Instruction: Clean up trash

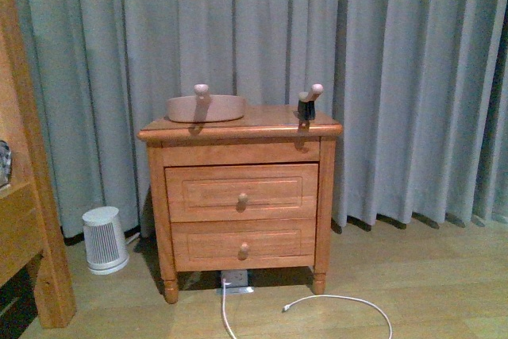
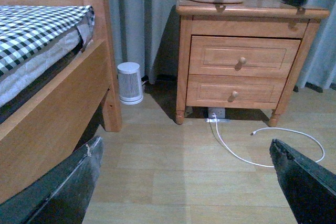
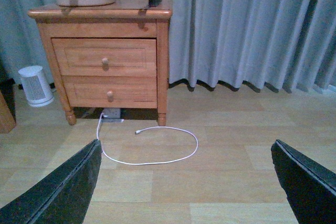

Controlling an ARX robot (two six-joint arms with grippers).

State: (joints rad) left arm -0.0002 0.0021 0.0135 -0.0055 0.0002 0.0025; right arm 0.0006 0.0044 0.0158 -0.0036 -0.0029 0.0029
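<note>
We face a nightstand (image 1: 238, 196) of warm orange-brown wood with a smooth, faintly glossy top. It has two panelled drawers, each with a round wooden knob, and it stands on turned feet. On its top, toward the left, sits the dustpan (image 1: 206, 109) — a pale pink, shallow, rounded scoop with a stubby handle rising over it. Near the right edge stands the brush (image 1: 308, 105), black bristles down and pink handle slanting up, well apart from the dustpan.

The trash shows in none of our views. The dustpan's wall hides its inside, so we cannot tell what it holds.

Behind the nightstand hang grey-blue curtains (image 1: 397, 77) in soft vertical pleats. On the pale plank floor (image 1: 444, 275), left of the nightstand, stands a small white ribbed appliance (image 1: 105, 240). A thin white cable (image 1: 341, 303) loops out from a white socket block (image 1: 236, 279) under the nightstand. The left wrist view also takes in a wooden bed frame (image 2: 58, 103) with a black-and-white checked cover (image 2: 37, 24).

The left gripper (image 2: 185, 141) holds nothing — its dark matte fingers (image 2: 63, 187) are spread wide, with bare floor between them. The right gripper (image 3: 185, 142) is the same, its fingers (image 3: 304, 182) far apart and empty.
</note>
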